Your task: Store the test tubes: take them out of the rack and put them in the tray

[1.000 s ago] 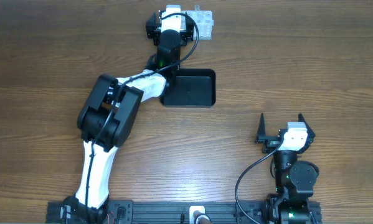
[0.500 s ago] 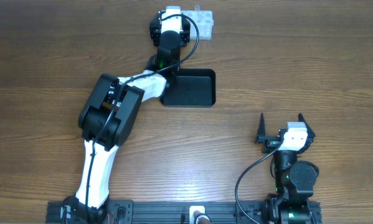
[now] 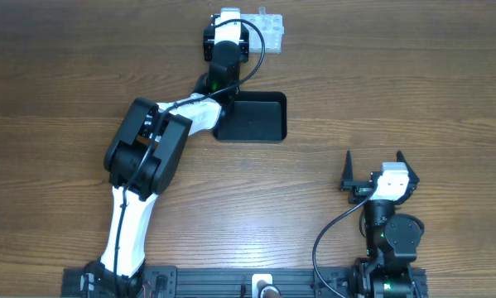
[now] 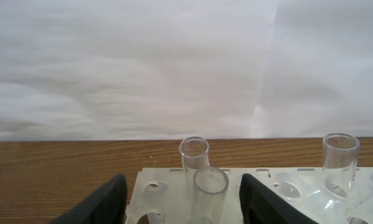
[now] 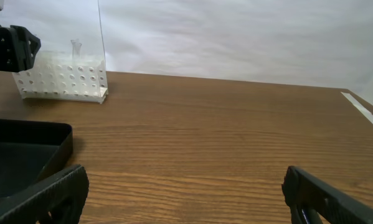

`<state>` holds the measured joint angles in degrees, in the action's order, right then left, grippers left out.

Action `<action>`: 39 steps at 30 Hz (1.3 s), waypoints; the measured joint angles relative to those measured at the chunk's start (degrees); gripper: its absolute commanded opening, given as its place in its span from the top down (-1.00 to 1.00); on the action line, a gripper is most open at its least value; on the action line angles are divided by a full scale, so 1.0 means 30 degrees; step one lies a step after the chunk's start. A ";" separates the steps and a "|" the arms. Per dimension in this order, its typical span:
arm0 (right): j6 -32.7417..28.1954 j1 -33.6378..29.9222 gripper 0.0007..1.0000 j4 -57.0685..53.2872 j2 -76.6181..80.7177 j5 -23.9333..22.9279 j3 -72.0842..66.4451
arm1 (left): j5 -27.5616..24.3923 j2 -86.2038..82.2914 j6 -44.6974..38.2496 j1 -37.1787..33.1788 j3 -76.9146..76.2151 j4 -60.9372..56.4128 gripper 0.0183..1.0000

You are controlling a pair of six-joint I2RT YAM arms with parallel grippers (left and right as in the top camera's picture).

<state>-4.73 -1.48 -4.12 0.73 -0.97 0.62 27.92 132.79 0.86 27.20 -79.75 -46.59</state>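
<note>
L gripper [image 4: 183, 186] hanging part open at rack [image 3: 268, 29], fingers straddling a test tube [image 4: 210, 183] standing in it, not gripping. Rack sitting 12 o'clock of tray [image 3: 256, 120]. R gripper [image 3: 373, 170] resting open, 4 o'clock of tray.

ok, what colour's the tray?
The tray is black, clearest in the top view.

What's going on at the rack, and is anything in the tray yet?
The left end effector is at the white rack on the table's far side, open, with its fingers either side of one upright test tube. At least two more tubes stand in the rack. The black tray looks empty. The right end effector is open near its base.
</note>
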 measured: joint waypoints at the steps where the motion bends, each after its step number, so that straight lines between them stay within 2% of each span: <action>1: 0.0007 0.0000 -0.98 0.0000 0.0000 0.0000 0.0000 | 0.0000 0.0000 0.0000 0.0000 0.0000 -0.0029 -0.06; 18: 0.0015 0.0000 -0.98 0.0000 0.0000 0.0000 0.0000 | 0.0007 0.0000 0.0000 0.0000 0.0000 -0.0284 0.27; 28: 0.0000 0.0000 -0.98 -0.0007 0.0000 0.0000 0.0000 | 0.0000 0.0000 0.0000 0.0000 0.0000 -0.0284 0.36; 31: 0.0015 0.0000 -0.98 0.0000 0.0000 0.0000 0.0000 | 0.0000 0.0000 0.0000 0.0000 0.0000 -0.0284 0.46; 35: 0.0000 0.0000 -0.99 0.0000 0.0000 0.0000 0.0000 | 0.0007 0.0000 0.0029 0.0000 0.0000 -0.0299 0.71; 39: 0.0007 0.0000 -0.98 0.0000 0.0000 0.0000 0.0000 | 0.0007 0.0000 0.0000 0.0000 -0.0058 -0.0576 0.75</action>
<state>-4.71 -1.48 -4.12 0.73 -0.97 0.62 27.94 132.79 0.86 27.20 -79.92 -48.31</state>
